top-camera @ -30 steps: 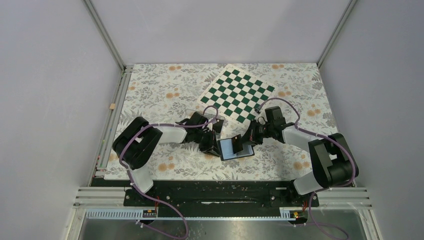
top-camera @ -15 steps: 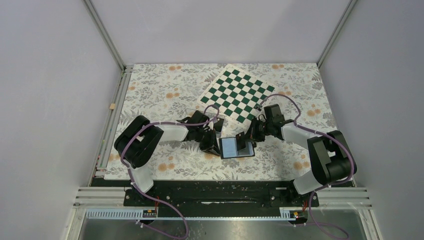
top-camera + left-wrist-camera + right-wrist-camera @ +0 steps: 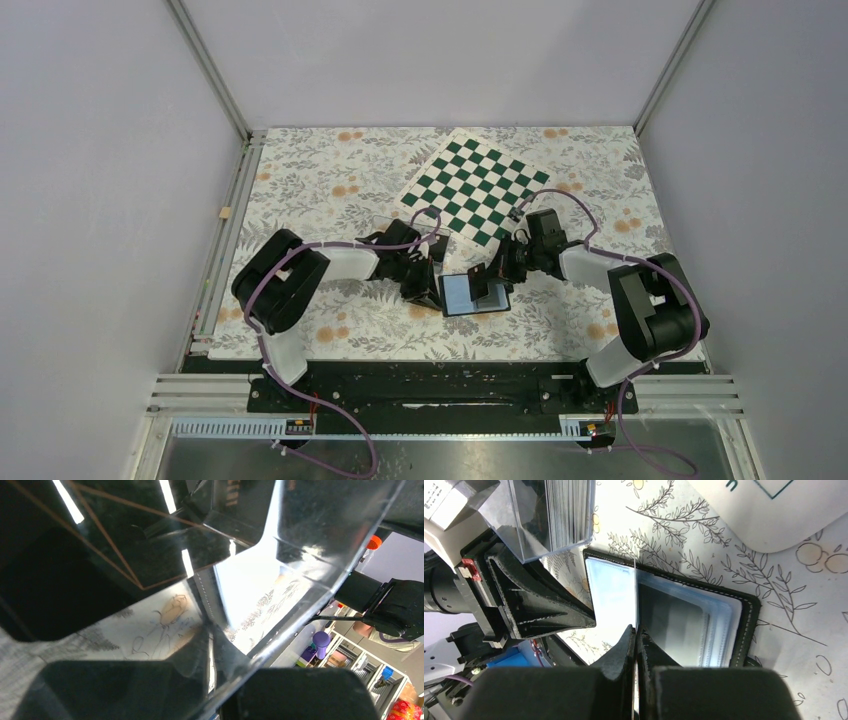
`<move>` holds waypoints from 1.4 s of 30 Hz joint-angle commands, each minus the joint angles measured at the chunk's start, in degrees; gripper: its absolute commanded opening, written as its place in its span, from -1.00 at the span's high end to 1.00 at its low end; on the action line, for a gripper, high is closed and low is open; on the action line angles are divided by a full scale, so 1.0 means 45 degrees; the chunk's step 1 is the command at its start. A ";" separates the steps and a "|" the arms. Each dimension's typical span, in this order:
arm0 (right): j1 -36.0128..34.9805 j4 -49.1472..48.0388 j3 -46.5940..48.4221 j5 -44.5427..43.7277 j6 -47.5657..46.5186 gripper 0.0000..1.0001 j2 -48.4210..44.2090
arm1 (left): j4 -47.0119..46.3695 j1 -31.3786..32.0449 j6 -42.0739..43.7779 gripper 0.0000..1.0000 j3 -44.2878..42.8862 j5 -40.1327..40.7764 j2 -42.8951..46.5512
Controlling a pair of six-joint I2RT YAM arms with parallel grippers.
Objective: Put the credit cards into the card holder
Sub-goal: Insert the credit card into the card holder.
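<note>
R gripper (image 3: 635, 630) pinched tight

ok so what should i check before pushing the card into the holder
1. Holder lying open, sleeves up: ok.
2. Card pinched by the right fingers, upright and edge-on over the sleeves: ok.
3. Card's lower edge lined up with a pocket mouth: cannot tell, the fingers hide it.
4. Left fingers steadying the holder's left edge: cannot tell, contact is unclear.
5. Spare stack in the box, off to the side of the holder: ok.
</note>
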State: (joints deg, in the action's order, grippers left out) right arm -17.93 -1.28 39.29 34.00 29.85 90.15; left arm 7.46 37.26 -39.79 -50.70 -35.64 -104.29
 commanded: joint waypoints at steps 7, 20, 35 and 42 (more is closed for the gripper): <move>0.0020 -0.0330 -0.0258 0.0542 0.0319 1.00 0.0144 | 0.0119 -0.0007 0.0244 0.93 -0.0340 0.0523 -0.0698; 0.0020 0.1333 -0.0017 0.0829 0.0365 1.00 0.0491 | 0.0135 -0.0003 0.0210 1.00 -0.0496 0.0512 -0.0858; 0.0008 0.1395 0.0166 0.1766 0.0301 1.00 0.1165 | 0.0196 -0.0003 0.0230 1.00 -0.0609 0.0487 -0.0910; 0.0016 0.0822 0.0351 0.1911 0.0311 1.00 0.1772 | 0.0192 0.0002 0.0226 1.00 -0.0590 0.0430 -0.0963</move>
State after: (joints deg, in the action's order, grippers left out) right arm -17.43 0.91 40.32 41.60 31.83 96.36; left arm 8.32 37.26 -38.79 -52.80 -36.23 -105.91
